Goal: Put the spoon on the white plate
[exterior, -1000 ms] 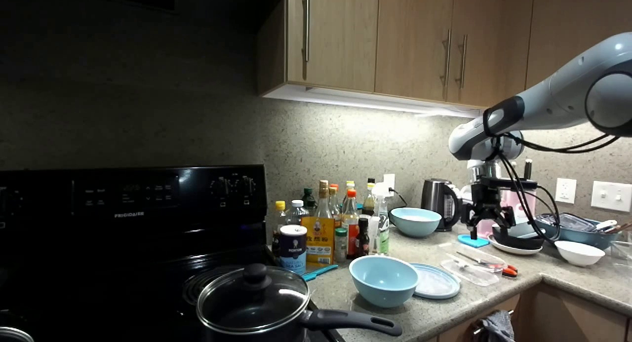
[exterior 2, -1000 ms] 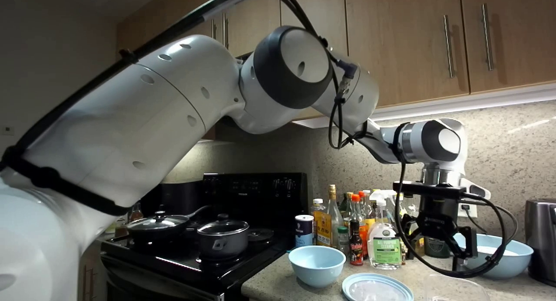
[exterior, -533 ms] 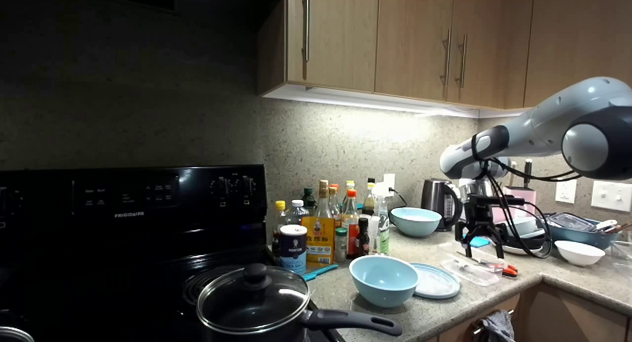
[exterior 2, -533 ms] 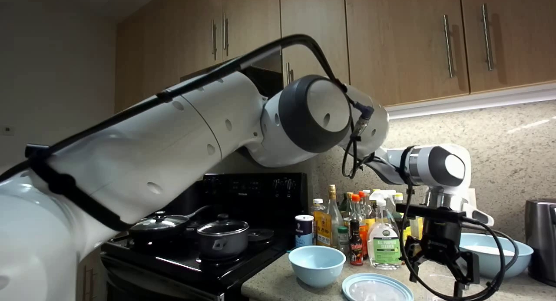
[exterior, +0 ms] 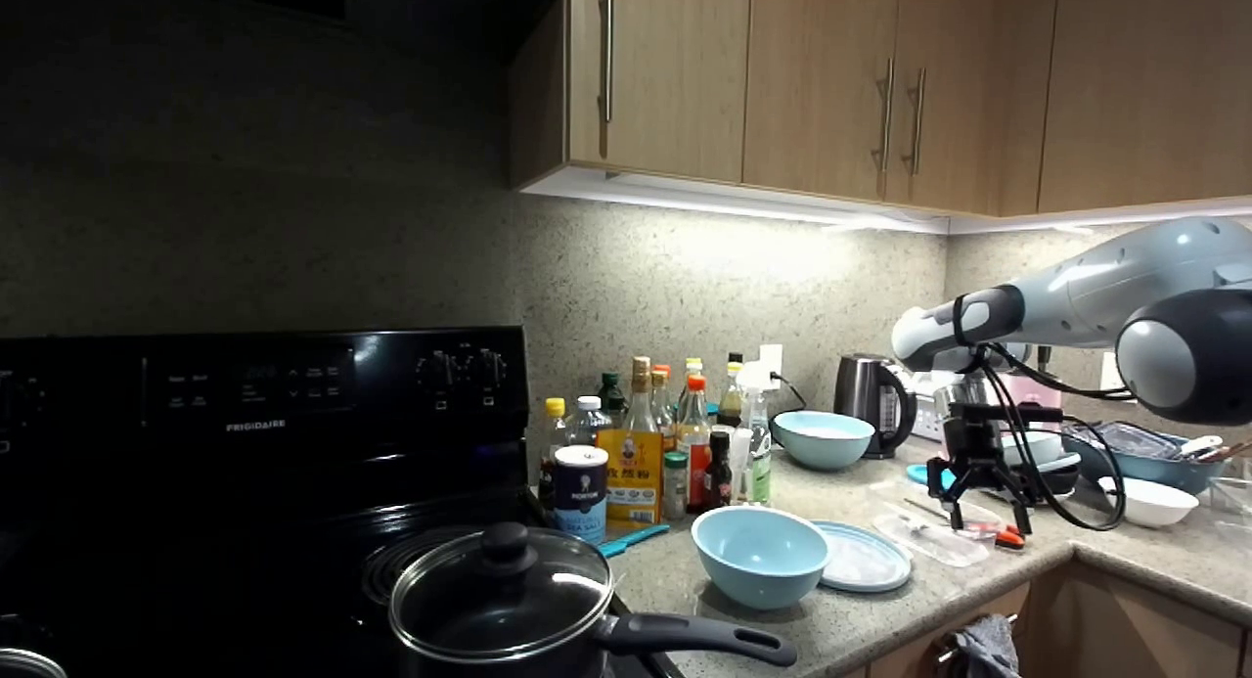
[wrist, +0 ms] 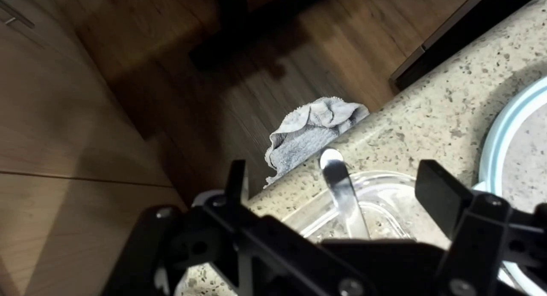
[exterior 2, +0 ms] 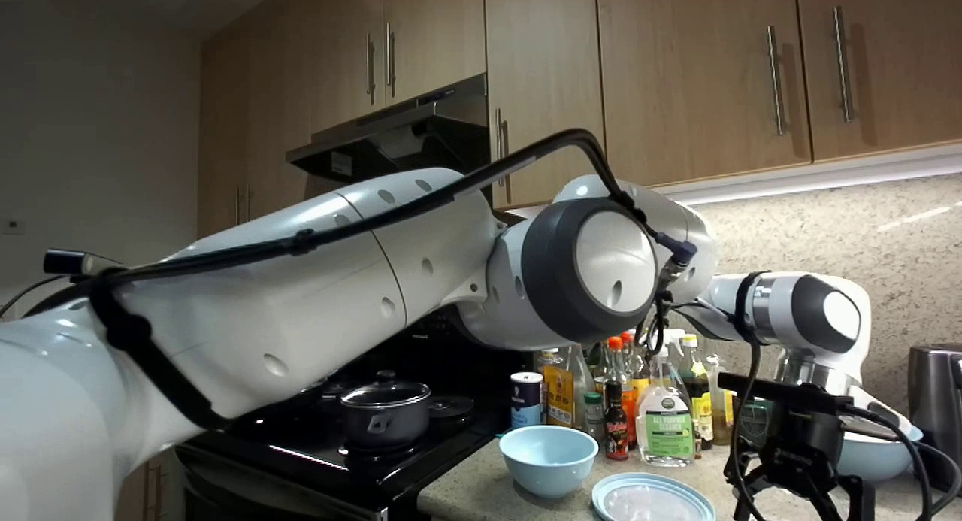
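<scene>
The spoon (wrist: 342, 195) shows in the wrist view as a shiny metal handle lying over the edge of a clear plastic tray (wrist: 395, 180). Its other end is hidden behind my gripper. My gripper (wrist: 337, 187) is open and empty, with its fingers on either side of the handle in that view. In an exterior view the gripper (exterior: 988, 517) hangs over the counter by the tray. The white plate (exterior: 866, 559), flat and round with a pale blue rim, lies beside the light blue bowl (exterior: 761, 561). The plate's rim (wrist: 492, 159) also shows in the wrist view.
An orange-handled knife (exterior: 1009, 538) lies beside the tray. A second blue bowl (exterior: 824, 441), a kettle (exterior: 861, 404) and several bottles stand along the wall. A white bowl (exterior: 1152, 502) stands farther right. A grey towel (wrist: 305, 131) hangs below the counter's front edge.
The arm has come down, bringing my open gripper lower towards the counter by the tray. In the last half second the gripper has also moved right in both exterior views.
</scene>
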### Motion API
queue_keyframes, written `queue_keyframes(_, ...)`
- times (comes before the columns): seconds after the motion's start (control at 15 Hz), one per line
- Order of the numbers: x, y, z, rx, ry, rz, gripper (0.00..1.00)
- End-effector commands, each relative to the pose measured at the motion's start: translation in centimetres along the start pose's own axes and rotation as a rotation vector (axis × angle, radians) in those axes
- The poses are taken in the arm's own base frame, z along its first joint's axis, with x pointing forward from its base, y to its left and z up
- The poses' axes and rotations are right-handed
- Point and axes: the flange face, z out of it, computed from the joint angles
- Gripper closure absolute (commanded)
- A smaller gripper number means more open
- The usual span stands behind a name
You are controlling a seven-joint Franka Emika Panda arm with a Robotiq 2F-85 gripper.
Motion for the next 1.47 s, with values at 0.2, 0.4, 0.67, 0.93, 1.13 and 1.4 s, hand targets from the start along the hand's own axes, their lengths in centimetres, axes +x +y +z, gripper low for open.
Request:
queue_keyframes(0.2,0.0,0.3,-0.9,0.007,0.005,0.015,0.0)
queue_keyframes(0.4,-0.3,-0.6,-2.1,-0.023,0.045,-0.025,0.0)
queue_keyframes(0.67,0.0,-1.8,-2.5,-0.082,0.08,-0.062,0.0)
queue_keyframes(0.93,0.1,-3.0,-3.0,-0.135,0.101,-0.174,0.0)
queue_keyframes(1.13,0.1,-3.7,-2.7,-0.152,0.082,-0.265,0.0)
queue_keyframes(1.4,0.3,-4.3,-1.9,-0.177,0.055,-0.331,0.0)
